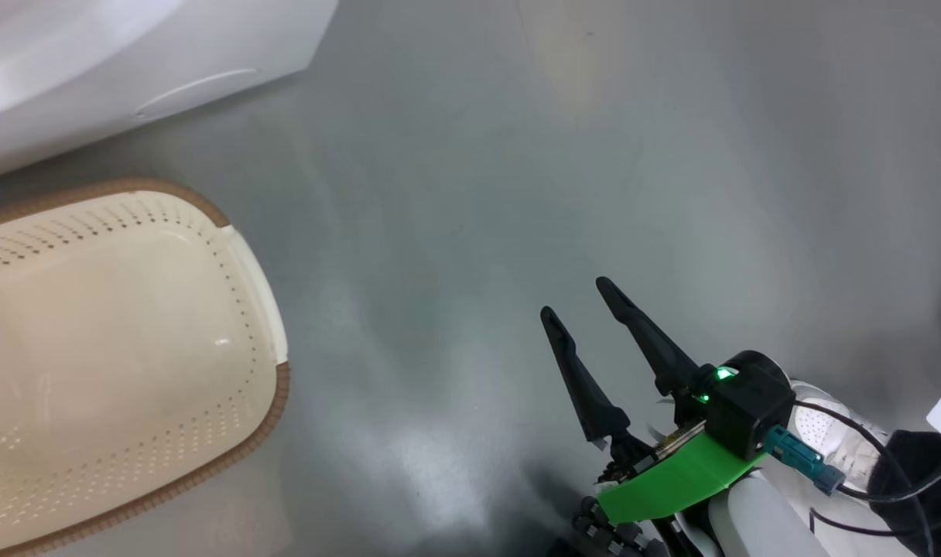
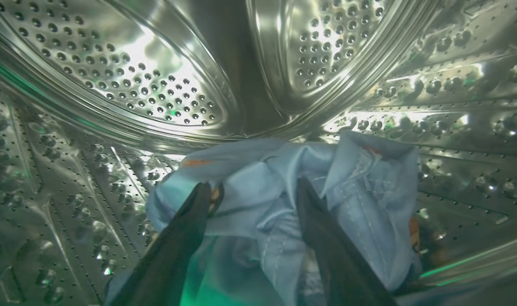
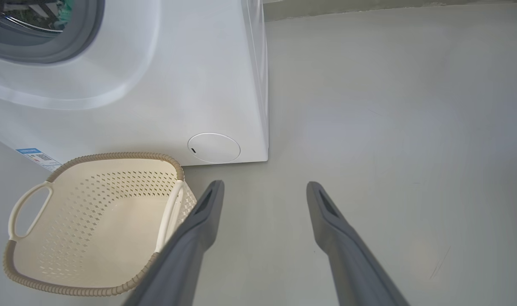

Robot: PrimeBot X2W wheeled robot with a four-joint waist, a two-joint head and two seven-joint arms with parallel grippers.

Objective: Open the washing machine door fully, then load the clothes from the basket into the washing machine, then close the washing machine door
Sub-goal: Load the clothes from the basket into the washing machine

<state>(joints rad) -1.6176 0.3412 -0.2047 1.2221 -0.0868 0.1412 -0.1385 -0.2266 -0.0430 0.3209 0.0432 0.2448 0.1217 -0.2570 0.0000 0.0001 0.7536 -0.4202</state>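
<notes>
Inside the washing machine, left gripper sits released over the clothes; right gripper gapes beside the basket.

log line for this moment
step: loading | left gripper: open, in drum over clothes | right gripper: open, over floor | basket: empty

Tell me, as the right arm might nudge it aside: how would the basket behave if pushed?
The basket looks perforated plastic and holds nothing, so probably light. On the smooth glossy floor it would likely slide. Sitting low and wide, it seems unlikely to tip.
</notes>
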